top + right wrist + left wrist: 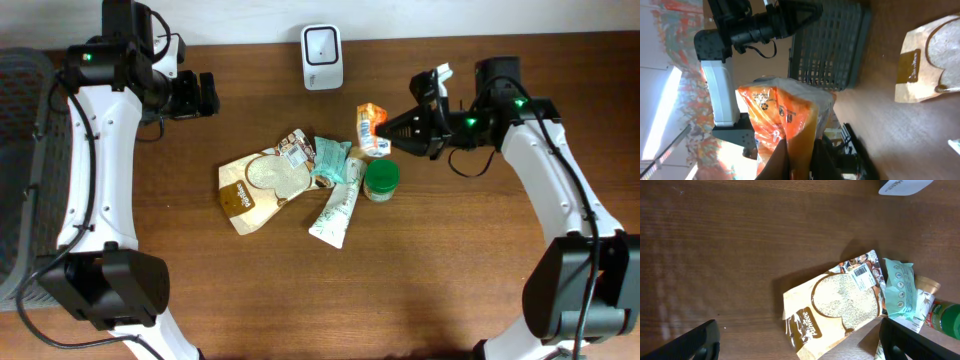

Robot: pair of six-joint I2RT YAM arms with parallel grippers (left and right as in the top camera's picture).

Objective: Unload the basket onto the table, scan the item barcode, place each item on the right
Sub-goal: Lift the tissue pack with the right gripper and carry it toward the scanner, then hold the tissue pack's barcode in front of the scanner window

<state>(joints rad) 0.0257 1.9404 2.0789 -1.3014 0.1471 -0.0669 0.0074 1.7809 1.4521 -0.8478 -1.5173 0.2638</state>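
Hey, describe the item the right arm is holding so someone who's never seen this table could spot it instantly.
On the wooden table, find the white scanner at the back edge, then look slightly forward and to its right. There the right gripper pinches a small orange packet, the only orange item, next to a teal packet and a green-lidded jar.

I could read almost nothing outright. The brown pouch point(840, 307) bore a white barcode sticker point(863, 275), its digits too small, and a cursive brand word point(807, 325) I couldn't make out. The orange packet point(785, 115) showed a round black emblem. Grey lettering on the white scanner point(902, 186) was cut off.
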